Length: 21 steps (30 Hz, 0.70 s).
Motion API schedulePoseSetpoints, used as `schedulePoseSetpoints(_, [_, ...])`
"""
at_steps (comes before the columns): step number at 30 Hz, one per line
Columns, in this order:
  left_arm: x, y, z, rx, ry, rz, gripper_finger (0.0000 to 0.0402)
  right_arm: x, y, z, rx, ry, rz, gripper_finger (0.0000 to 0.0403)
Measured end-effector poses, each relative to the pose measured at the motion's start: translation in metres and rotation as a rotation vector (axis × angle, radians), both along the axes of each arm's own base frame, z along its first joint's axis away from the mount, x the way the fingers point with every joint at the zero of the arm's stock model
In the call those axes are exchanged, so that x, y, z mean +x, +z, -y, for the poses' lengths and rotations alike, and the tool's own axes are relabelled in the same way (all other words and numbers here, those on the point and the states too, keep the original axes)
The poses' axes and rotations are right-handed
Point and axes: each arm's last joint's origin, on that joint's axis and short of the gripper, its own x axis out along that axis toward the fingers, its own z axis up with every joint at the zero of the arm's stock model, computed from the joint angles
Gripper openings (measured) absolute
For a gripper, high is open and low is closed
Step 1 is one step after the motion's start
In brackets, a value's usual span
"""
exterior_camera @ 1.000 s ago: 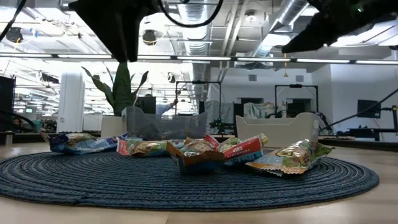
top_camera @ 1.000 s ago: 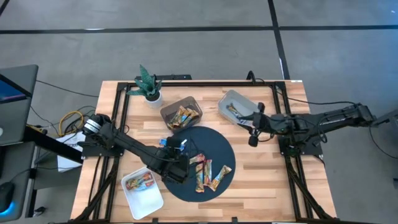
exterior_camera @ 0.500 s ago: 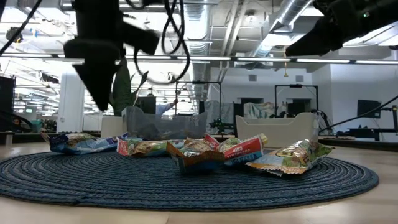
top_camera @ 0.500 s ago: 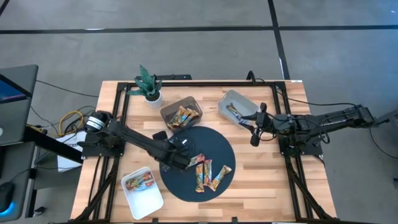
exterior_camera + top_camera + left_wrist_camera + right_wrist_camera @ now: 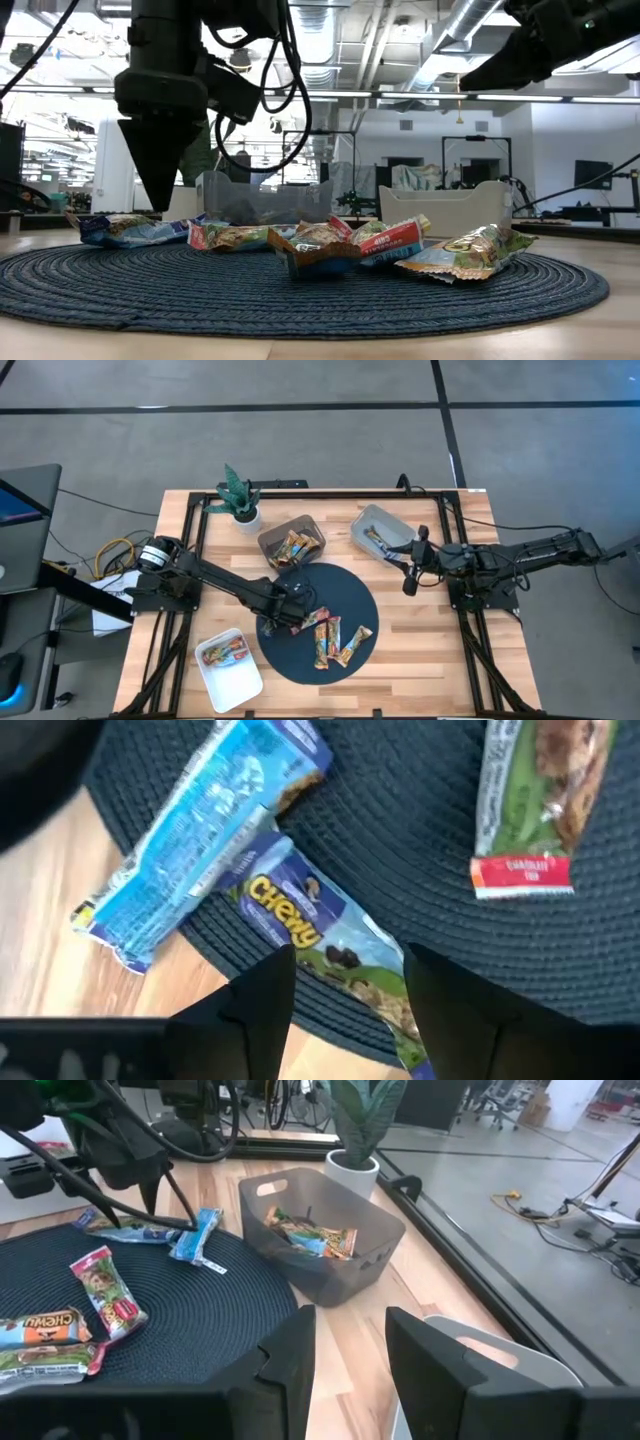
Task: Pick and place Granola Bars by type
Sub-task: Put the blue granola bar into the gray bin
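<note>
Left wrist view: the left gripper (image 5: 345, 985) hovers parted and empty over a blue Chewy bar (image 5: 320, 935) at the round mat (image 5: 420, 850) edge; light, crinkly, slippery (grip across mid-length). Farther, the right gripper (image 5: 408, 567) waits half-parted, holding nothing, by the grey bin (image 5: 360, 525).

Even overhead brightness – ceiling strips (image 5: 400, 96) glaring, arm backlit to silhouette – soft blur close up.

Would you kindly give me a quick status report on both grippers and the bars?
Left gripper open, above blue Chewy-wrapped granola bar at round dark woven mat's edge. Right gripper open, empty, beside light grey plastic bin. Nothing blocking.
</note>
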Motion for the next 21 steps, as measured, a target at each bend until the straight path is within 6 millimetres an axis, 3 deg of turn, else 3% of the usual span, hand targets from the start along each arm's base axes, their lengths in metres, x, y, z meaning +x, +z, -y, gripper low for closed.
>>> schedulePoseSetpoints(13, [-0.001,0.0,-0.001,0.036,0.078,0.005,0.0226,0.0,0.0,0.0,-0.014,0.006,-0.006,0.0118])
schedulePoseSetpoints(21, [-0.011,-0.013,-0.003,0.016,0.148,-0.05,0.0229,0.0,0.0,0.0,-0.015,0.006,-0.007,0.0118])
